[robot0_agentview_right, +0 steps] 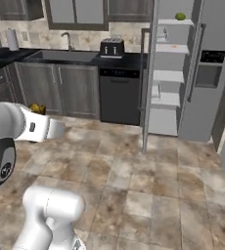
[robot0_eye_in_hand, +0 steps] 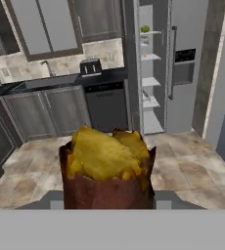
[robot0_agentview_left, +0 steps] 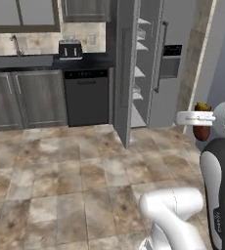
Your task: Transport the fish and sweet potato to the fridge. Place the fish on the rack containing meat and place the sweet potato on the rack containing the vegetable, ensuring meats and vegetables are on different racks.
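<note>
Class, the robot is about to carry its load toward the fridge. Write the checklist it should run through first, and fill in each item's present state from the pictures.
1. Sweet potato in the gripper: ok; the hand view shows it between the fingers, split yellow top up.
2. Fridge door open: ok; the shelves are exposed in both base views.
3. Vegetable located: ok; a green ball on the top rack.
4. Floor between robot and fridge free: ok; bare tiles.
5. Meat on a different rack: cannot tell; too small to make out.
6. Fish already placed: cannot tell.
</note>
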